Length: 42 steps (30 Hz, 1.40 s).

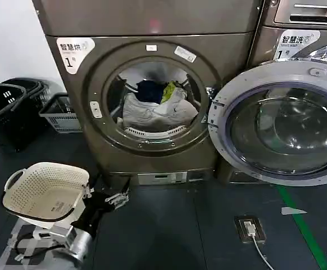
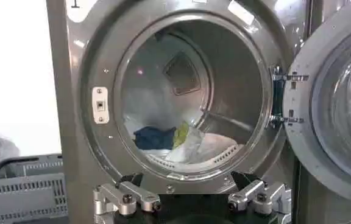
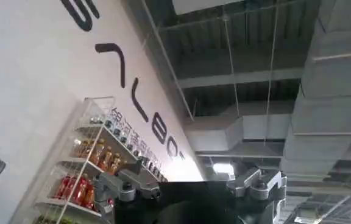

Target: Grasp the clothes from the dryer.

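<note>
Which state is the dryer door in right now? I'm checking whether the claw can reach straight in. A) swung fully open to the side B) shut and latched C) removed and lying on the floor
A: the round glass door hangs swung open beside the dryer, leaving the clothes in the drum exposed.

silver metal left arm with black cable loops; left gripper has silver, screw-studded finger links on black body.
</note>
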Available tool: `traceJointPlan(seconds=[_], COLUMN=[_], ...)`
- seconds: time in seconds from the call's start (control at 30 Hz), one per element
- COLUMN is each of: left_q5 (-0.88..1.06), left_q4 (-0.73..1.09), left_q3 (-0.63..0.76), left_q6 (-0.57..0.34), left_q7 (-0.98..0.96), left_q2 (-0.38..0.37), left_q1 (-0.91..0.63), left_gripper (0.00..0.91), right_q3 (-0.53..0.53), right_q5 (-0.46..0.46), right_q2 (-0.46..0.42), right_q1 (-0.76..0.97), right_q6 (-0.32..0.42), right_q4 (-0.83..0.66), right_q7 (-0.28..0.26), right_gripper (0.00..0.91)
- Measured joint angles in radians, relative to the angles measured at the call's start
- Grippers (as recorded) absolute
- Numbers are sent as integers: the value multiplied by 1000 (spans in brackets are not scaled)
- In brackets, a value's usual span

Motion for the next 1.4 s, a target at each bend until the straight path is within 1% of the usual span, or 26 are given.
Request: traceJointPlan(seconds=[0.6, 1.4], left_q5=[40, 56], left_q4=[17, 7], left_q3=[3, 11], left_q6=[-22, -27], left_q7=[-9, -9], left_q2=[-14, -19], left_q1=[10, 17], left_gripper=[907, 907], right_q3=[-18, -14], right_q5=[-8, -15], right_q2=[-2, -8], right_q1=[31, 35], right_q6=[-18, -8], right_q4=[21, 13], right_q7=[-18, -27], right_gripper=[907, 907])
